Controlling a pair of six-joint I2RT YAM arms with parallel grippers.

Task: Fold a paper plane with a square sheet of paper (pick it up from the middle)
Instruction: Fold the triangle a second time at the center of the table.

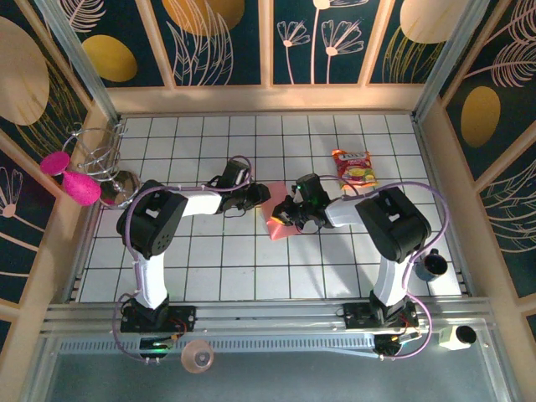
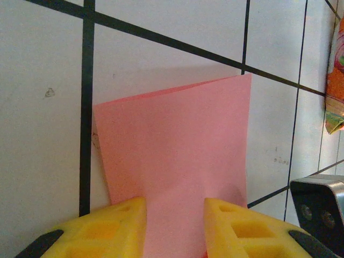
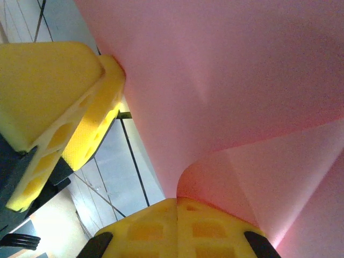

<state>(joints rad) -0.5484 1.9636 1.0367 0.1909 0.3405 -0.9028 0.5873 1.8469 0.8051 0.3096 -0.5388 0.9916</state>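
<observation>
First fold seemingly under way: right jaws clench the square sheet of paper (image 2: pixel 177 145), left jaws parted astride it; next, edges need aligning, then creasing.

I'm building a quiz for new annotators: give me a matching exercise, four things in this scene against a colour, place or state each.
Things:
1 square sheet of paper
2 snack packet
3 right gripper
4 magenta discs

Descriptions:
A shut, pinching the sheet
B at the far left in the top view
C red and yellow
D salmon pink, mid-table

Pairs: 1-D, 2-C, 3-A, 4-B
</observation>
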